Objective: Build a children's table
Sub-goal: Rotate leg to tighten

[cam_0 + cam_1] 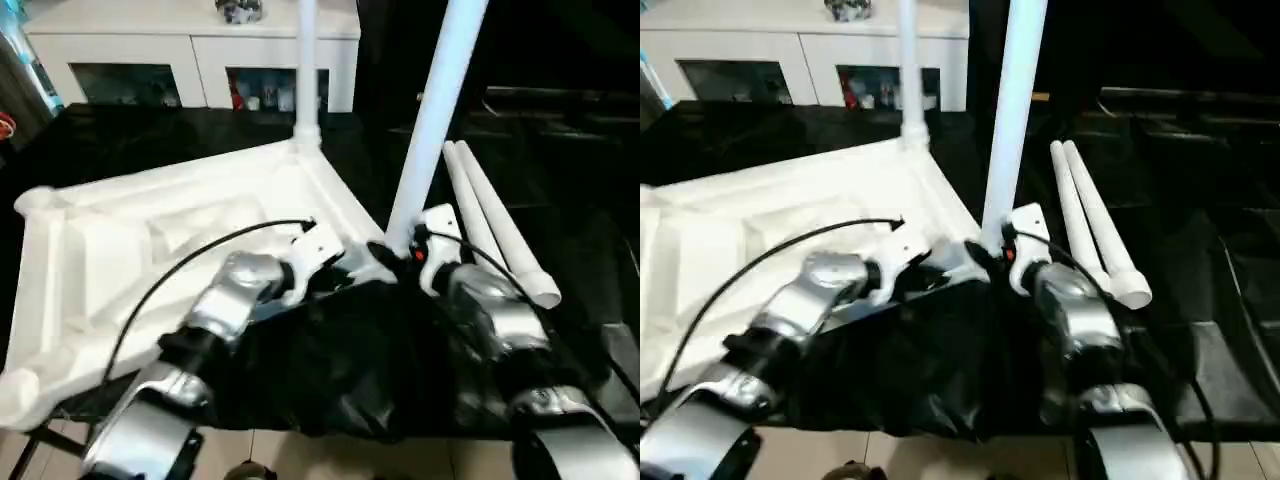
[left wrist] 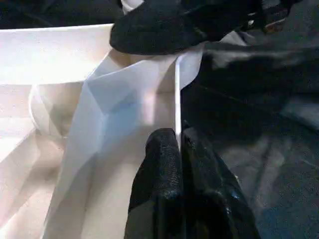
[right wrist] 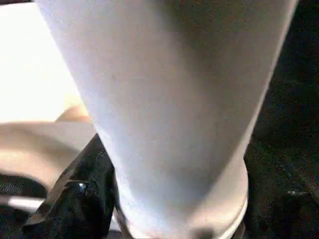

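Observation:
The children's table top [image 1: 120, 230] lies upside down on the black surface, its raised rim facing up. One white leg [image 1: 306, 60] stands in the far corner socket. A second leg [image 1: 432, 110] stands upright at the near right corner, with my right gripper [image 1: 398, 250] closed round its base; one black finger [image 3: 82, 194] presses its side. My left gripper [image 2: 178, 144] is shut on the thin rim [image 2: 177, 89] of the top, just left of that corner. Two more legs [image 1: 500, 230] lie side by side on the right.
A white cabinet [image 1: 200, 60] with glass doors stands at the back. A crumpled black sheet [image 1: 340, 370] covers the near edge under my forearms. Pale floor [image 1: 330, 455] shows below it.

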{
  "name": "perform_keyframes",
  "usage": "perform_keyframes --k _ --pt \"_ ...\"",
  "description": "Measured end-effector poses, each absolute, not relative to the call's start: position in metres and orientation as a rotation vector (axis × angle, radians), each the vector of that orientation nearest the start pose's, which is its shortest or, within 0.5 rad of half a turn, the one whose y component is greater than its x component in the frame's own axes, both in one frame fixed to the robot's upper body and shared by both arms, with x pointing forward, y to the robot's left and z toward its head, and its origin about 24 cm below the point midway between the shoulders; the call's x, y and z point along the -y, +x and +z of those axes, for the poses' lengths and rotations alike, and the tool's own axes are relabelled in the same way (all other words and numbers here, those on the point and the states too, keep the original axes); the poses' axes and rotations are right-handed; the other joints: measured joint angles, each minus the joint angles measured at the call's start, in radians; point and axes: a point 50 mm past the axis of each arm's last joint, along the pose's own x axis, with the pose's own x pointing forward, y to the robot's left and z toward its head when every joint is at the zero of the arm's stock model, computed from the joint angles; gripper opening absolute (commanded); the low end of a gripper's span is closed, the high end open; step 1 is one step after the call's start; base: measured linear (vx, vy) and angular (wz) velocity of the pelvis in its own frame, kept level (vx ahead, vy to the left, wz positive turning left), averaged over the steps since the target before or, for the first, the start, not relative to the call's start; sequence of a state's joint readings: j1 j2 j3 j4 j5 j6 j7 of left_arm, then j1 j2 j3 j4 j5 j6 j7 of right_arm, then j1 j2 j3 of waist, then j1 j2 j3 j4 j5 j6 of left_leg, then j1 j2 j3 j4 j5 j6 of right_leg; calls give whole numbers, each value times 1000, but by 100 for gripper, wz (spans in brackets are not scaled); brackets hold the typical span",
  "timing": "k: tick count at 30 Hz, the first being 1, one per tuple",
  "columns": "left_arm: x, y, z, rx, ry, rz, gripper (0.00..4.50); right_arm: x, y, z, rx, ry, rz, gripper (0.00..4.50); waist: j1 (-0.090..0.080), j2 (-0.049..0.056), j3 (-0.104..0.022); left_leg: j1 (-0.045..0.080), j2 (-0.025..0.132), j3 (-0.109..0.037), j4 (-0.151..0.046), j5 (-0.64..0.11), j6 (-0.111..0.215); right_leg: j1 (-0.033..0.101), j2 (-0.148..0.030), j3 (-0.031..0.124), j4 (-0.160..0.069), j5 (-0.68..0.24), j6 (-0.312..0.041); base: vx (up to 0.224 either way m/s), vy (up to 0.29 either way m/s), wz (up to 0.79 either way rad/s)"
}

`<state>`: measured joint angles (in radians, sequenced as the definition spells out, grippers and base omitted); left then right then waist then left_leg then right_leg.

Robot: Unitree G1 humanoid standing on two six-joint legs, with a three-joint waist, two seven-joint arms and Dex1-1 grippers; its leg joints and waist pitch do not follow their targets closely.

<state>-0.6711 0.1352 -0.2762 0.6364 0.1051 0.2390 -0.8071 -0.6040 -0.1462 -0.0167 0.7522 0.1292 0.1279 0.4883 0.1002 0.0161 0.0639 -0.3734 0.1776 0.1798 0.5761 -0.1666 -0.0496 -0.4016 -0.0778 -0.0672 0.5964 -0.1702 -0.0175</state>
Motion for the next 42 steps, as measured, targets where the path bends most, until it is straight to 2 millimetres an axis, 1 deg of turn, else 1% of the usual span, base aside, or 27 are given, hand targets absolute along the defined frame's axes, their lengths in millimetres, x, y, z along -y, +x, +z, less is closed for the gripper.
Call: perform_keyframes --k 1,2,3,6,9,13,17,24,26,29,30,31,36,41,42 --pt "-69 336 53 -389 369 -1042 0 133 350 38 -284 35 516 314 0 0 0 0 0 0 0 0 0 0 0 0 0 0 0 0 0 0" --pt "-69 336 54 -388 370 -1041 0 133 350 38 -279 36 515 314 0 0 0 0 0 0 0 0 0 0 0 0 0 0 0 0 0 0" --pt "-69 336 54 -388 370 -1042 0 133 350 38 -277 41 515 349 0 0 0 0 0 0 0 0 0 0 0 0 0 0 0 0 0 0" --pt "-71 336 54 -387 374 -1058 0 132 350 38 -275 52 544 361 -2 0 0 -1 0 0 0 0 0 0 0 0 0 0 0 0 0 0" --pt "-75 334 55 -380 386 -1085 0 133 348 38 -269 46 592 396 -4 0 0 -1 0 0 0 0 0 -1 0 0 0 0 0 0 0 0" --pt "-82 327 55 -374 394 -1160 0 138 337 37 -255 3 727 396 -1 1 0 -1 0 0 -1 0 0 -1 0 -1 -1 -1 1 0 0 0" --pt "-89 320 54 -382 387 -1234 0 149 324 37 -265 -30 863 396 7 2 0 -1 0 0 0 0 0 -1 0 0 -1 -1 1 0 0 0" --pt "-98 314 54 -404 374 -1336 0 159 305 40 -299 -69 1058 396 20 4 0 -1 1 0 -1 0 0 0 0 -1 0 -1 2 0 0 0" --pt "-101 312 54 -413 371 -1367 0 162 300 42 -315 -88 1101 370 23 4 0 -2 1 0 0 0 0 0 0 -1 0 -1 2 0 0 0" --pt "-104 310 54 -422 372 -1405 0 163 295 42 -334 -96 1151 346 28 4 0 -2 1 0 0 0 0 0 0 -1 0 -1 2 0 0 0" --pt "-105 309 54 -423 372 -1409 0 163 294 43 -335 -96 1154 346 28 4 0 -2 1 0 0 0 0 0 0 0 0 -1 2 0 0 0" --pt "-105 309 54 -423 373 -1416 0 163 294 43 -338 -95 1160 328 29 4 0 -2 1 0 0 0 0 0 0 -1 0 -1 2 0 0 0" --pt "-106 309 54 -425 371 -1426 0 163 293 43 -346 -92 1161 290 33 4 0 -2 1 0 0 0 0 -1 0 0 0 -1 2 0 0 0" --pt "-106 309 54 -422 371 -1411 0 161 295 42 -339 -80 1131 280 34 4 0 -1 1 0 0 0 0 -1 0 -1 0 -1 2 0 0 0" --pt "-107 311 53 -419 370 -1386 0 158 299 41 -332 -70 1091 277 30 4 0 -1 1 0 0 0 0 -1 0 0 0 -1 2 0 0 0"
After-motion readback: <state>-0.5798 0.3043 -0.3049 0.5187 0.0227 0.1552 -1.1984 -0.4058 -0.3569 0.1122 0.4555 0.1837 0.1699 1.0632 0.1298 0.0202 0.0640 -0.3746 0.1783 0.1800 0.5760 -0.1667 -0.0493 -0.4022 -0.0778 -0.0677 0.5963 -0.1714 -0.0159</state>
